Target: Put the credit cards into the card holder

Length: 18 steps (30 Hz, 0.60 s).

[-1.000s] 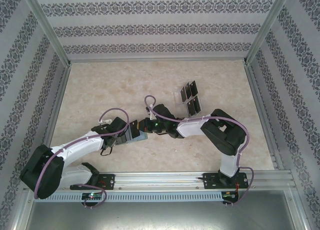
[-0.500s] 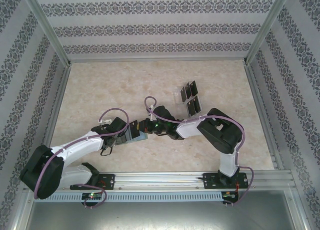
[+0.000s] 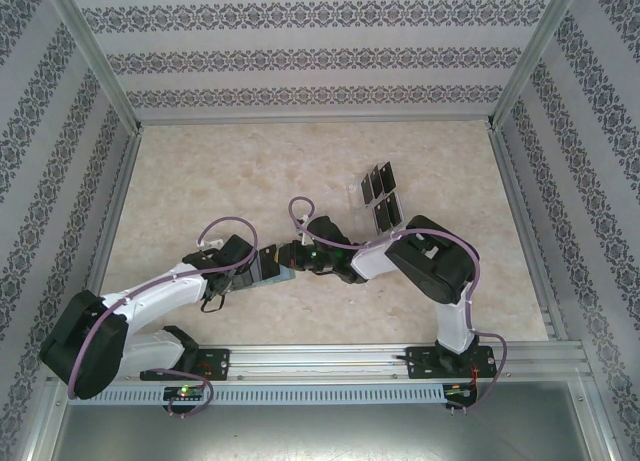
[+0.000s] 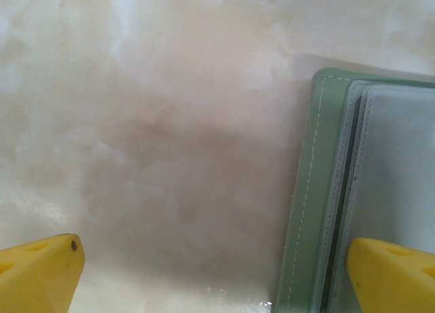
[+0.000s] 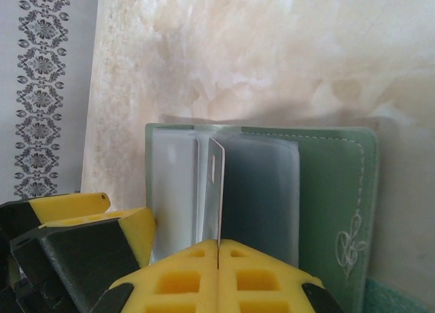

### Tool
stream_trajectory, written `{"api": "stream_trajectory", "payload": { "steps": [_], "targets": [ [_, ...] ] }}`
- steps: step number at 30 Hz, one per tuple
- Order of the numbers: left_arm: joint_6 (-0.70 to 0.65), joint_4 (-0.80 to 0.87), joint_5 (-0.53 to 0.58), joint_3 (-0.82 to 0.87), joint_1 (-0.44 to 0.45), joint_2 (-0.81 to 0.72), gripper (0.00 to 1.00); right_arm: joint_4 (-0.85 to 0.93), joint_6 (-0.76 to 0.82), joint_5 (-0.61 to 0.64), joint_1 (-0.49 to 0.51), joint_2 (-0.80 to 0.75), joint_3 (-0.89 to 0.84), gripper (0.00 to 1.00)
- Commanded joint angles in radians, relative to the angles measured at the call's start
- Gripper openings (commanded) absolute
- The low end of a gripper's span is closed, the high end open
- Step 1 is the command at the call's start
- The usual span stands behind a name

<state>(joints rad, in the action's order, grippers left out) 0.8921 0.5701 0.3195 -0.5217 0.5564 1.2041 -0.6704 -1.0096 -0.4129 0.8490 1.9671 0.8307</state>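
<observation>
The sage-green card holder (image 3: 277,268) lies open on the table between the two grippers, its clear sleeves (image 5: 262,191) facing up. My right gripper (image 5: 217,247) is shut on one thin credit card (image 5: 216,191), held edge-on with its far end down among the sleeves. My left gripper (image 4: 214,259) is open wide; one of its yellow fingers (image 4: 394,272) rests on the holder's sleeves (image 4: 401,177) and the other stands over bare table. Several more black credit cards (image 3: 381,195) stand in a clear slotted tray behind the right arm.
The tray (image 3: 358,189) sits mid-table, just beyond the right arm's forearm (image 3: 375,256). Patterned walls with metal rails (image 3: 120,196) close in the table on three sides. Marble tabletop (image 3: 220,181) lies open to the left and back.
The right arm's elbow has slid a little left and the gripper with its card has edged towards the holder. The left arm has stayed still.
</observation>
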Motion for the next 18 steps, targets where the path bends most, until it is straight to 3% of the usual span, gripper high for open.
{"api": "stream_trajectory", "payload": {
  "steps": [1,18],
  "targets": [
    [0.011,0.043,0.025,0.013,0.009,-0.005,1.00,-0.037,-0.014,-0.003,0.013,0.034,-0.012,0.00],
    [0.022,0.058,0.035,0.012,0.010,-0.012,1.00,-0.047,-0.023,-0.009,0.011,0.044,-0.009,0.00]
  ]
}}
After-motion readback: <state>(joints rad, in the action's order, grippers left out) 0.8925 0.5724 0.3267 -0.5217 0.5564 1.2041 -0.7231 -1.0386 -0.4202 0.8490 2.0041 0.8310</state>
